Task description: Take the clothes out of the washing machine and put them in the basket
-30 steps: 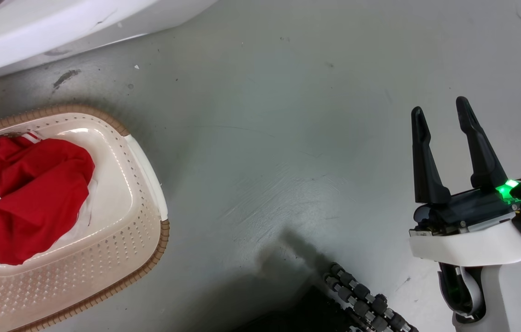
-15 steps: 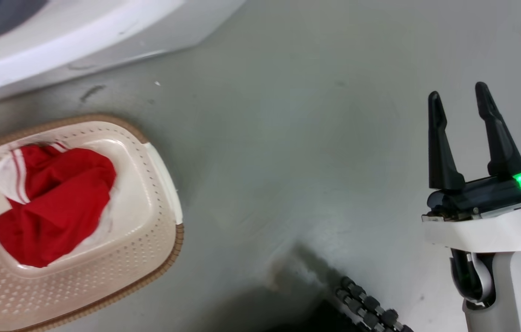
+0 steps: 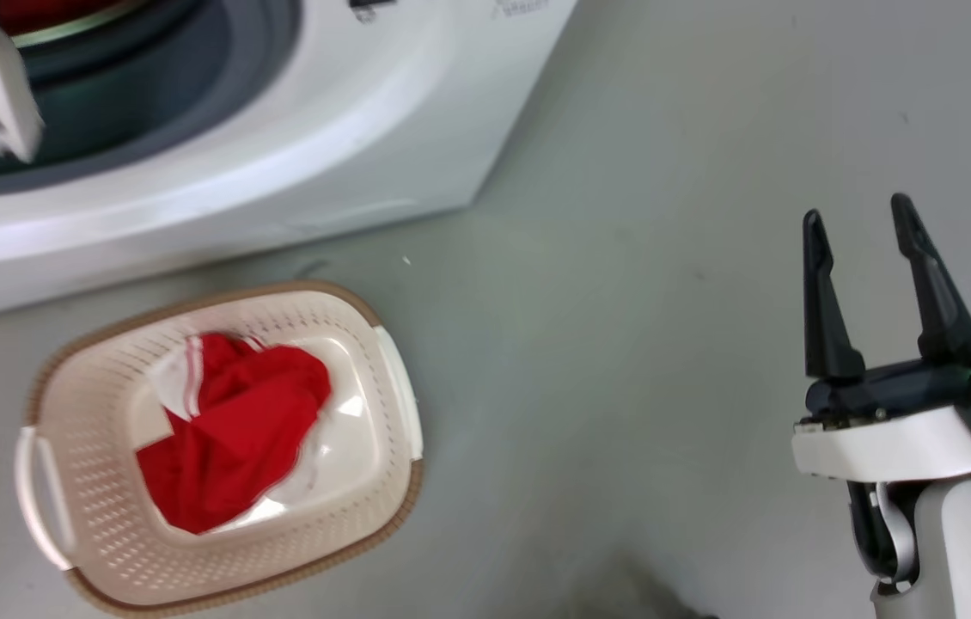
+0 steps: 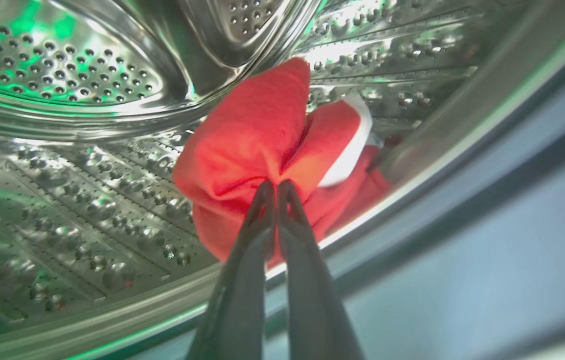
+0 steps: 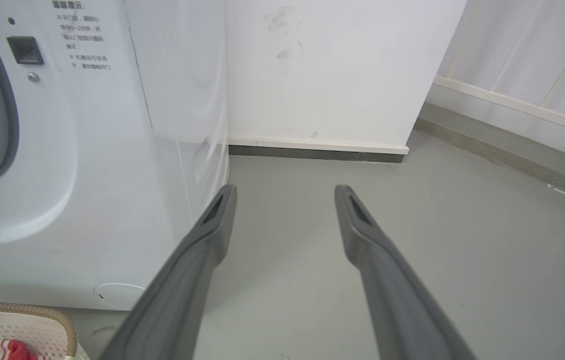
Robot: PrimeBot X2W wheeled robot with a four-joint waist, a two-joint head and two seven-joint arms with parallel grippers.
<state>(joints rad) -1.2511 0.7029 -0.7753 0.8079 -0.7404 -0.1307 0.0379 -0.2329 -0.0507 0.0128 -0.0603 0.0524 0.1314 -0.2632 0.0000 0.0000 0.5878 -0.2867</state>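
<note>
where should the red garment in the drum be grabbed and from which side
Pinch the raised crease at the middle of the red garment, coming straight in from the open front of the drum. It sits bunched on the drum wall near the rim, folds bulging toward the opening, so a soft ridge faces an incoming hand. The left hand is shut on that crease.

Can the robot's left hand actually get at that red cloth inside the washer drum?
Yes, it seems so: the left hand is shut on the red cloth inside the drum, with nothing blocking.
</note>
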